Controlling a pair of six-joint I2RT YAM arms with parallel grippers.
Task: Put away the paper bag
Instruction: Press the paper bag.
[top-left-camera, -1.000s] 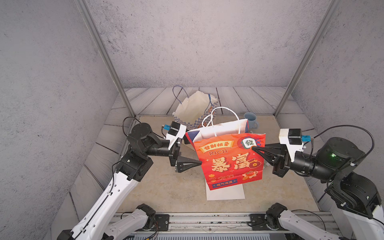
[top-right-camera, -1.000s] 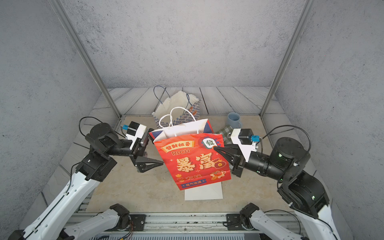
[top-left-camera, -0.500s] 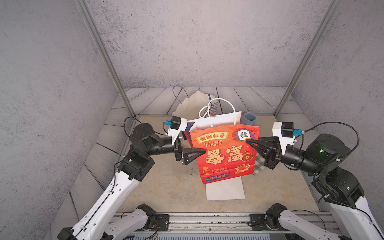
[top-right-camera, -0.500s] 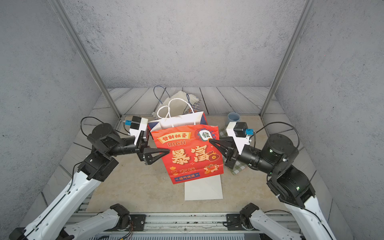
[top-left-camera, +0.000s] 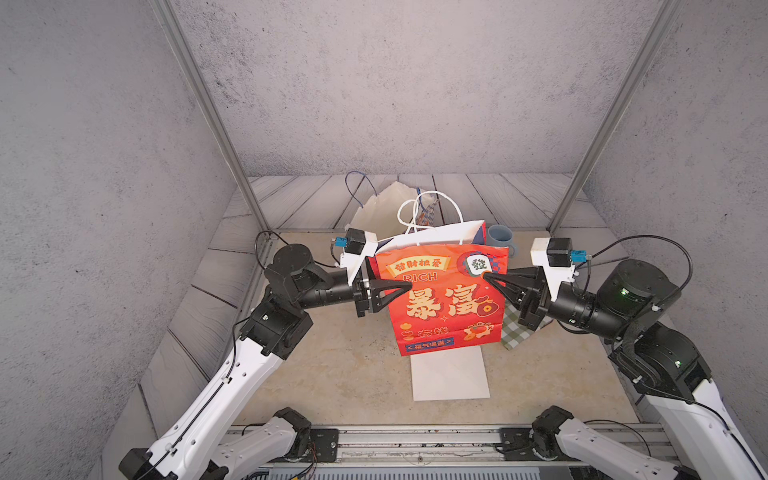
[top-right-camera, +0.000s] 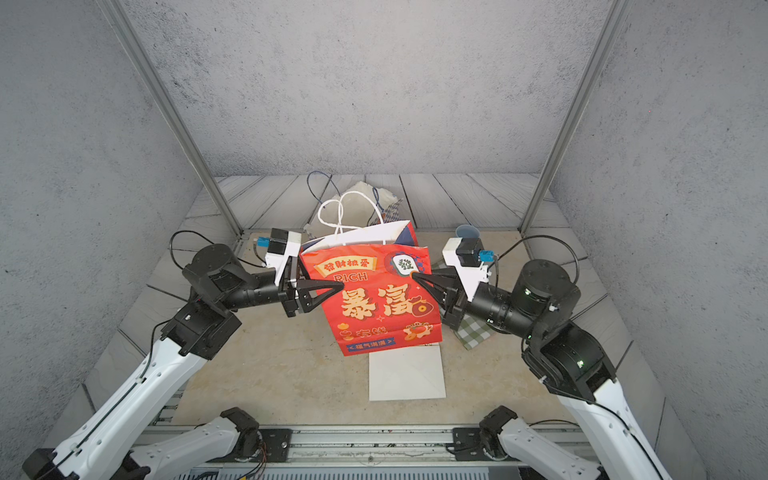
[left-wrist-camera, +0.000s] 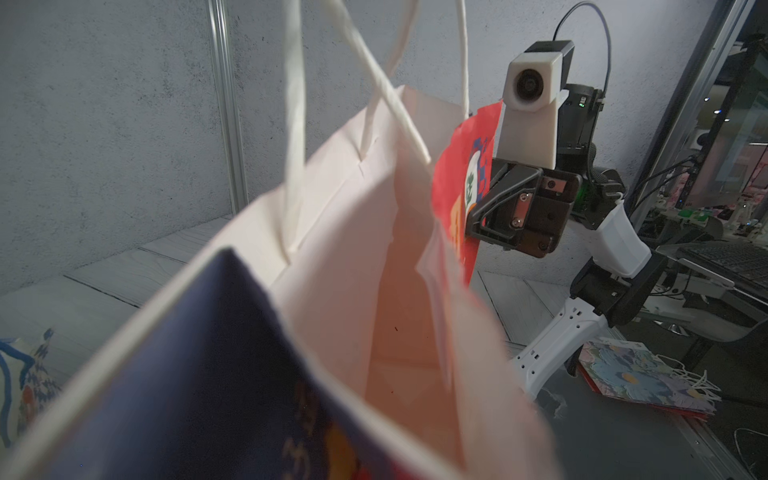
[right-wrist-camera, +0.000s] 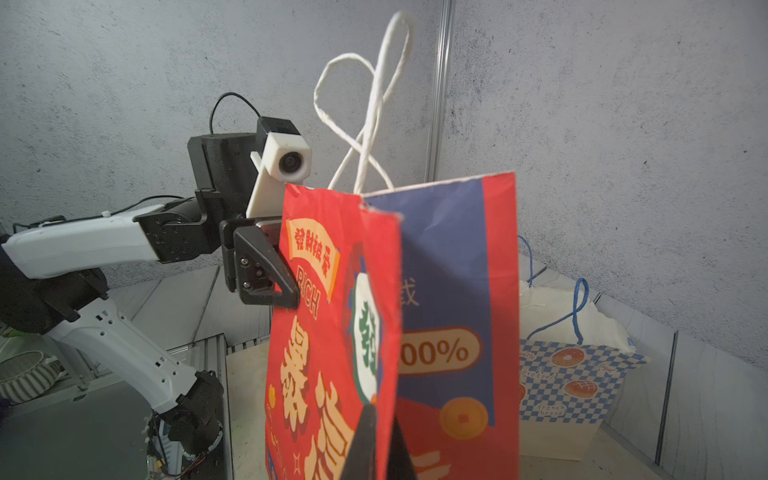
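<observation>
The paper bag (top-left-camera: 444, 307) (top-right-camera: 382, 307) is red with gold characters, blue side panels and white cord handles. It hangs upright above the table between both arms. My right gripper (top-left-camera: 486, 276) (top-right-camera: 415, 276) (right-wrist-camera: 376, 419) is shut on the bag's front right edge, below the green-and-white badge. My left gripper (top-left-camera: 405, 284) (top-right-camera: 338, 284) reaches in at the upper left corner. One of its fingers (right-wrist-camera: 286, 286) lies against the front panel; the other is hidden behind the paper. The left wrist view looks into the bag's open mouth (left-wrist-camera: 374, 291), and the paper hides that gripper's own jaws.
A white bag with blue handles and a doughnut print (top-left-camera: 386, 208) (right-wrist-camera: 569, 374) stands behind. A blue-grey cup (top-left-camera: 498, 239) sits at the back right. A green checked cloth (top-left-camera: 515, 332) lies under the right gripper. A white sheet (top-left-camera: 449, 374) lies below the bag. Metal posts (top-left-camera: 216, 137) flank the cell.
The right gripper has carried the bag back and left, turning it more upright. The left gripper has moved back onto the bag's upper left corner, and its jaws have narrowed.
</observation>
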